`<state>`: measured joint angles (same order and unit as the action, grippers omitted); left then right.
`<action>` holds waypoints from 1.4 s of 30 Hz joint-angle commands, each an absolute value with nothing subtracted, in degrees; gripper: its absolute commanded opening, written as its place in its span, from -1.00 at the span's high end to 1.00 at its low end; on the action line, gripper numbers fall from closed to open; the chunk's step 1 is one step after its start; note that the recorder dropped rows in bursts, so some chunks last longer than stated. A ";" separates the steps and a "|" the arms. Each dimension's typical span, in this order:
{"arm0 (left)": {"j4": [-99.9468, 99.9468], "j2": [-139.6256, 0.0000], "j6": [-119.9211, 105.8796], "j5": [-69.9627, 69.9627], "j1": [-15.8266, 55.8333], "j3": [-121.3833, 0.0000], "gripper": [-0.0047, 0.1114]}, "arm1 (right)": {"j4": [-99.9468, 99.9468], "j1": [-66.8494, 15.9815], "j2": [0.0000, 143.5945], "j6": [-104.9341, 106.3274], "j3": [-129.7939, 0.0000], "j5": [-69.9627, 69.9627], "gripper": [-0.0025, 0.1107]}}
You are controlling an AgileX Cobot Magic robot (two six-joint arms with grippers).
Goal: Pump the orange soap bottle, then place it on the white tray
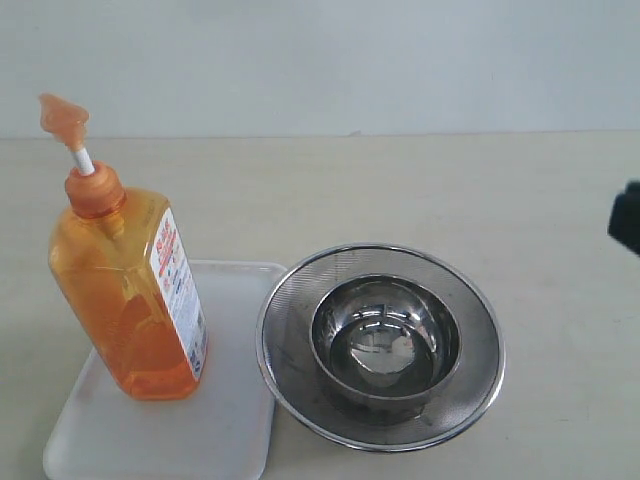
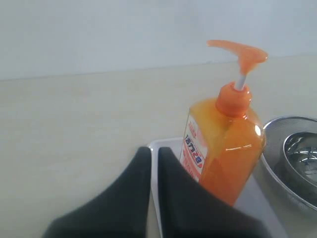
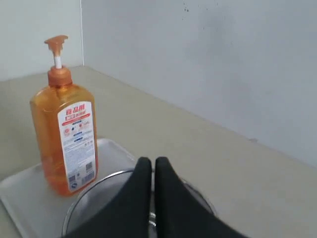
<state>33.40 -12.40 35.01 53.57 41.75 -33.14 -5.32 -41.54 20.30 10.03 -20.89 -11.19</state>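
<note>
On the white tray (image 1: pixel 232 420) stands the orange soap bottle (image 1: pixel 122 300); left hand (image 2: pixel 154 152), right hand (image 3: pixel 152 162) clenched (empty).

Bright, even light; slight blur

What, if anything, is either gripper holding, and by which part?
Nothing: left gripper and right gripper are shut, empty; the orange soap bottle stands free on the white tray.
</note>
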 commanded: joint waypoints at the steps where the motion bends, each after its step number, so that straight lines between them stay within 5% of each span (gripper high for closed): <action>1: 33.95 -12.07 34.81 52.93 41.87 -33.54 0.84 | -5.65 -41.18 13.27 7.35 -12.36 -7.29 0.96; 8: 33.95 -12.07 34.81 52.93 41.87 -33.54 0.84 | -5.65 -41.18 7.88 7.35 -0.50 0.36 0.96; 21: 33.95 -12.07 34.81 52.93 41.87 -33.54 0.84 | -5.52 -39.54 6.49 7.16 0.00 -1.96 0.96; 24: 33.95 -12.07 34.81 52.93 41.87 -33.54 0.84 | -5.52 -33.61 5.29 7.04 0.00 -2.23 0.96; 31: 33.95 -12.07 34.81 52.93 41.87 -33.54 0.84 | -5.63 -2.12 1.29 -0.30 0.00 -7.74 0.96; 42: 33.95 -12.07 34.81 52.93 41.87 -33.54 0.84 | -5.63 2.84 0.00 0.00 0.00 -18.79 0.96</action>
